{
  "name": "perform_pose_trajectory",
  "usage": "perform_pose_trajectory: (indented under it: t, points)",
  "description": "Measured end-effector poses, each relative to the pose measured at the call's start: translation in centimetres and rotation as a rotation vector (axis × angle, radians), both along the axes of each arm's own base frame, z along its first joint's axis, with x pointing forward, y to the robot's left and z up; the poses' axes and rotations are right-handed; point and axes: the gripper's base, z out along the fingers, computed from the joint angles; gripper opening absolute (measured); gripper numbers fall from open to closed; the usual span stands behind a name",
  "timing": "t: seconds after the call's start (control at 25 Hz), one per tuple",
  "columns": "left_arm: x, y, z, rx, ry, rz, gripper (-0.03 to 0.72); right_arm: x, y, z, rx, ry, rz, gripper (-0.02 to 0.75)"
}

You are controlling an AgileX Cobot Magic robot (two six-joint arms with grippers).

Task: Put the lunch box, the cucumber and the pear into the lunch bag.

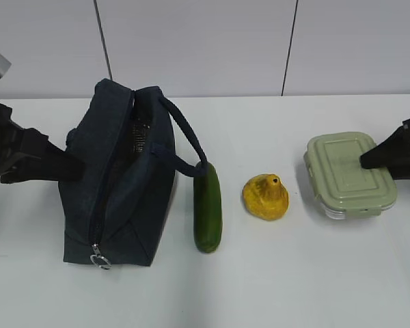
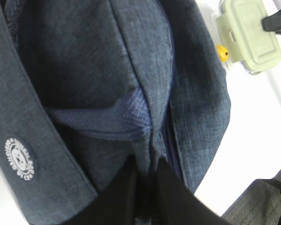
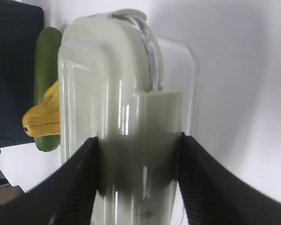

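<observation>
We see the navy fabric lunch bag (image 1: 119, 184) on the white table (image 1: 294, 287), zipper partly open; its round white badge (image 2: 19, 158) is too blurred to read. The left gripper (image 2: 147, 180) pinches its cloth. Beside it lie cucumber (image 1: 208, 206) and pear (image 1: 266, 196). The right gripper (image 3: 138, 176) clamps the sage-lidded glass lunch box (image 1: 350, 175).

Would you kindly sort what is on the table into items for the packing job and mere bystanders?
Part of the job:
- lunch bag
- cucumber
- pear
- lunch box

Just lying about:
- nothing; only the bare white table remains
</observation>
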Motion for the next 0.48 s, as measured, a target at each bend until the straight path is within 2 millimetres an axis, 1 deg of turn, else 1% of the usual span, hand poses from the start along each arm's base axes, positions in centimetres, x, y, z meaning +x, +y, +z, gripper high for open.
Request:
perform_pose_trajectory:
  t: [0.32, 0.44, 0.48]
  points:
    - [0.0, 0.0, 0.0, 0.0, -0.001, -0.001, 0.004, -0.2, 0.3, 2.6, 0.02, -0.039, -0.053, 0.391]
    - [0.0, 0.0, 0.0, 0.001, -0.002, -0.003, 0.004, -0.2, 0.9, 4.1, 0.027, -0.076, -0.057, 0.391]
    - [0.0, 0.0, 0.0, 0.002, -0.003, -0.003, 0.004, -0.1, 1.5, 4.5, 0.03, -0.089, -0.048, 0.391]
